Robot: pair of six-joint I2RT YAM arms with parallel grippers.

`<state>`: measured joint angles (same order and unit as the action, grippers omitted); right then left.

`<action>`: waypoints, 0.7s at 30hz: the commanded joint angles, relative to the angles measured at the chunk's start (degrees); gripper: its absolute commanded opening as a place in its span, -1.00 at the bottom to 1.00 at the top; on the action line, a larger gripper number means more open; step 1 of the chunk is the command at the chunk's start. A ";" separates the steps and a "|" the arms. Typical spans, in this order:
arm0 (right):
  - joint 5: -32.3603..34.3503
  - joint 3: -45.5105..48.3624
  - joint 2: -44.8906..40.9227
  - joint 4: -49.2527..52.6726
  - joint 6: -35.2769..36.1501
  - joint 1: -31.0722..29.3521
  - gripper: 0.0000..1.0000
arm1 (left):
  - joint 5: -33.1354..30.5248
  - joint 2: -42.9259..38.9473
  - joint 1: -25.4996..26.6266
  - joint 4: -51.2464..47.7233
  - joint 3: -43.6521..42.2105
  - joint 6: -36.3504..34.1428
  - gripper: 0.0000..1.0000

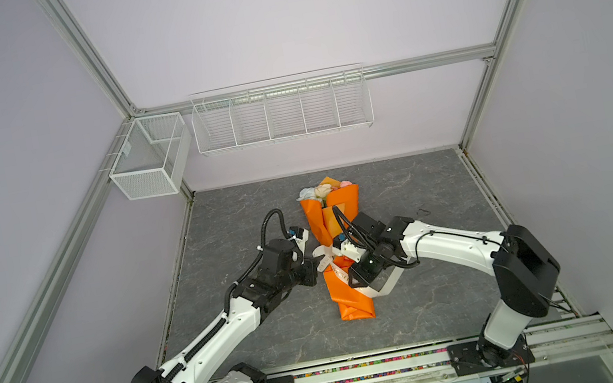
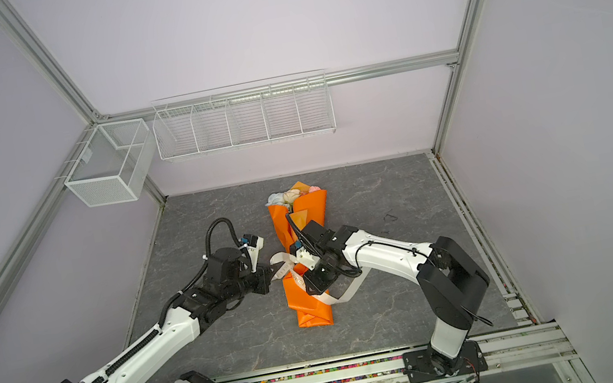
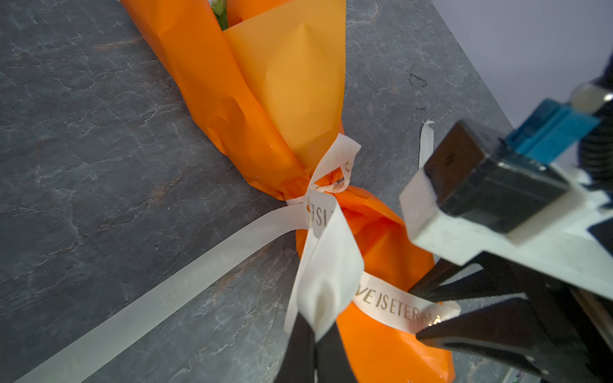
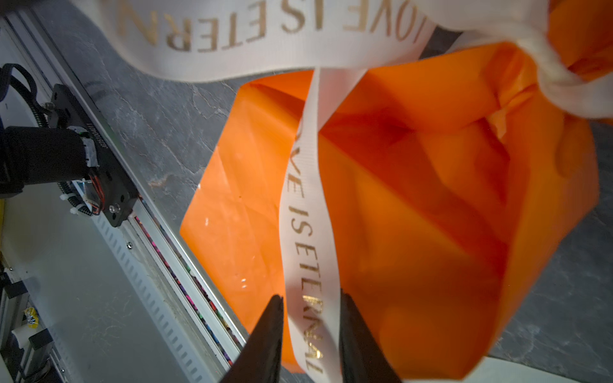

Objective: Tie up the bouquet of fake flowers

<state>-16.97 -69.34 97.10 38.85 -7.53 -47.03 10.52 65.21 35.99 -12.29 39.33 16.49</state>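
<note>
Two ribbon ends matter here, and I have a firm hold on only one. My left gripper (image 3: 314, 326) is pressed together, pinching a fold of the cream ribbon (image 3: 185, 282) just at 9 o'clock of the knot (image 3: 326, 188). My right gripper (image 4: 311, 298) stands spread, with the lettered tail running loose between its jaws, unclamped. The bouquet of fake flowers (image 1: 342, 201) lies mid-table in its orange paper (image 3: 285, 83), heads toward 12 o'clock and folded stem end toward 6 o'clock. The knot cinches its waist.

I judge the step in hand to be snugging the tie. My left pinch should pull low along the table toward 9 o'clock, not upward, so the paper neither lifts nor tears. My right should take the tail close to the knot before drawing toward 3 o'clock.

The slate table (image 1: 438, 284) offers open room at 3 and 9 o'clock. The front rail (image 1: 367, 363) sits near the paper's end at 6 o'clock, so I would not drag that way. The wire rack (image 1: 283, 112) at 12 o'clock hangs well apart.
</note>
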 commanded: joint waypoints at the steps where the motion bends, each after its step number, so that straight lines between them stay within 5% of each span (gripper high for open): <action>1: 3.05 -0.27 1.60 0.52 1.95 -0.68 -0.35 | 0.58 0.19 -0.20 0.32 1.78 0.65 -1.00; 6: 3.37 -1.10 1.60 0.78 3.20 -0.87 -0.35 | 0.04 -0.30 -0.16 -0.27 1.57 0.82 -1.00; 11: 6.91 -1.42 1.07 1.12 2.62 -1.21 -0.76 | -0.70 -0.61 -0.18 -0.92 1.62 0.84 -1.00; 21: 7.86 -2.39 -1.37 -1.18 -6.58 2.30 -0.86 | -5.74 -1.33 -0.23 -2.88 -1.16 1.92 -1.00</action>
<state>-9.19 -70.24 96.42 37.85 -10.00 -46.41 8.08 65.01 35.99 -13.19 39.27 16.99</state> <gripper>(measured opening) 0.073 0.048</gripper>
